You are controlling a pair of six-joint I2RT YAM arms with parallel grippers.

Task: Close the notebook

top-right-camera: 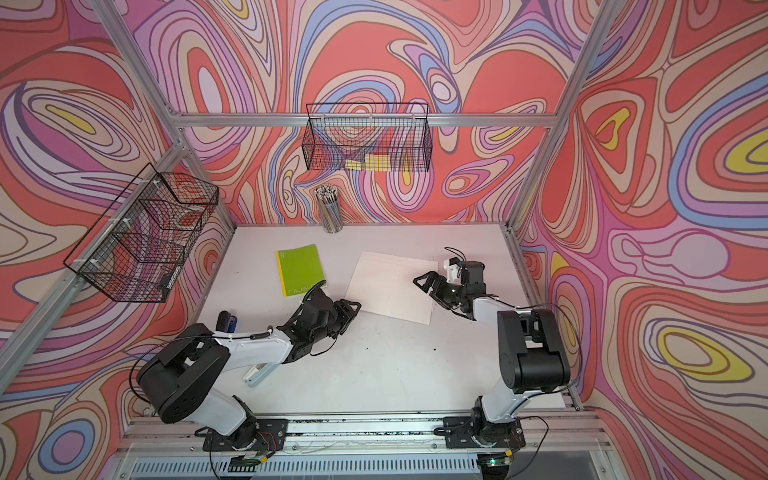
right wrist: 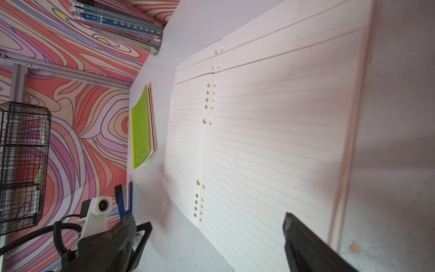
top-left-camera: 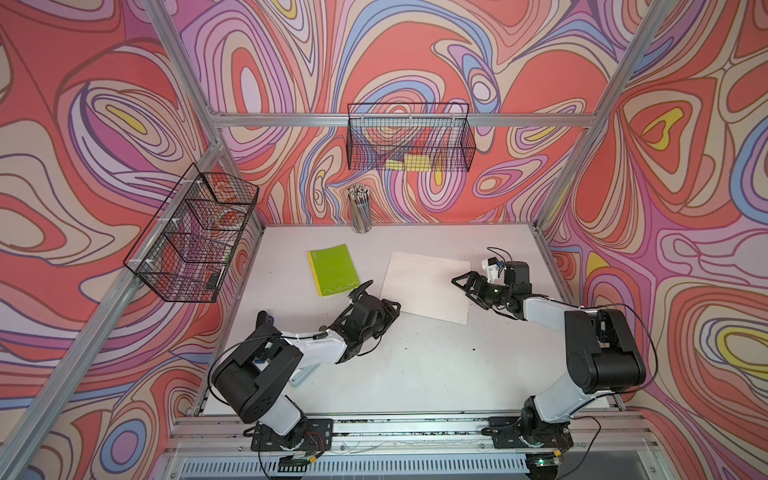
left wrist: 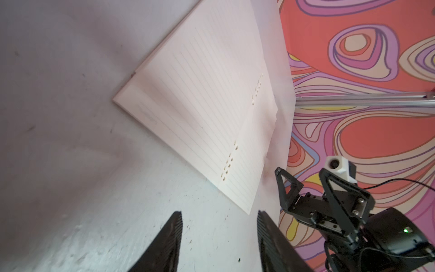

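**A:** What do we see nearest the front edge of the desk [top-left-camera: 415, 365]?

**B:** Our left gripper [left wrist: 219, 213], low over the middle of the desk; its jaws stand partly apart with only bare desk between them; it sits just off the near corner of the notebook [top-left-camera: 426, 286].

**A:** And the notebook itself?

**B:** It lies open and flat, lined pages up, skewed to the desk's edges, between the centre and the right edge; our right gripper [top-left-camera: 466, 291] hovers at its right-hand side, jaws spread wide, holding nothing.

**A:** Further back?

**B:** A closed green booklet [top-left-camera: 332, 269] lies toward the back-left corner, apart from the notebook; then a clear cup [top-left-camera: 360, 218] stands at the back edge, packed with upright pencils [top-left-camera: 358, 193].

**A:** And the baskets?

**B:** The back wire basket [top-left-camera: 467, 141], hung on the rear wall, holds yellow pads [top-left-camera: 409, 163]; the side wire basket [top-left-camera: 143, 266], hung on the left frame, is split into compartments, and we cannot make out what is in them.
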